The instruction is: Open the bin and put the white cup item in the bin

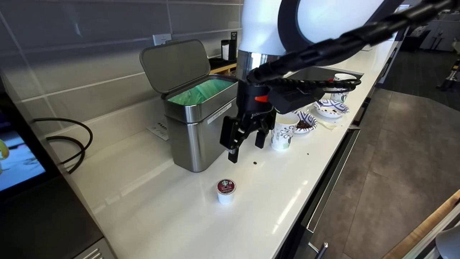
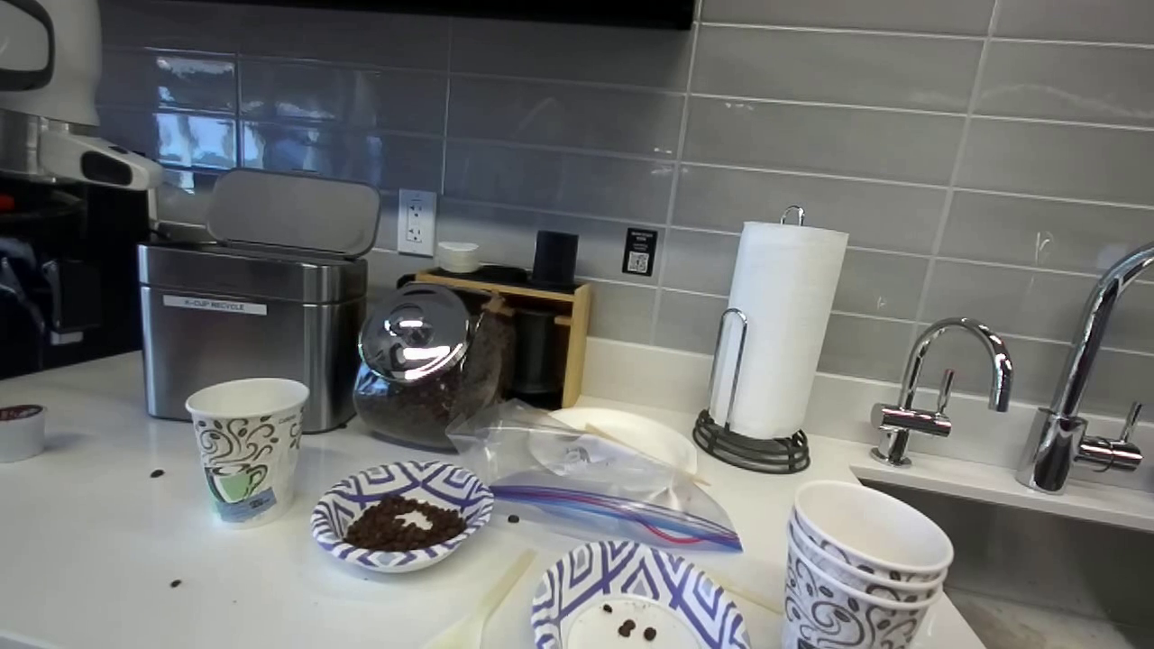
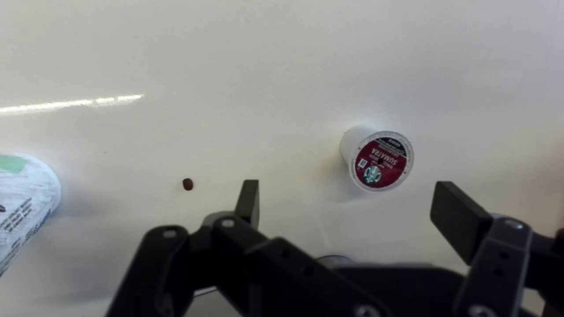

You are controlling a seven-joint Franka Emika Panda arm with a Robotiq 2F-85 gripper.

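white counter (image 1: 161, 219) against gray tiled wall (image 2: 559, 122), floor (image 1: 406, 151) below — end effector (image 3: 350, 200) spread wide

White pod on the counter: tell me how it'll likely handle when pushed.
The pod is probably light, being tiny beside the bin. The glossy counter may let it slide. Round and narrowing toward the bottom, it could tip if pushed high, then roll.

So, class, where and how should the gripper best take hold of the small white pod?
The pod is probably best pinched by opposite sides of its white wall, just under the wider rim, coming straight down from above. It stands upright on the counter, round, dark red top facing up, and the gripper is open.
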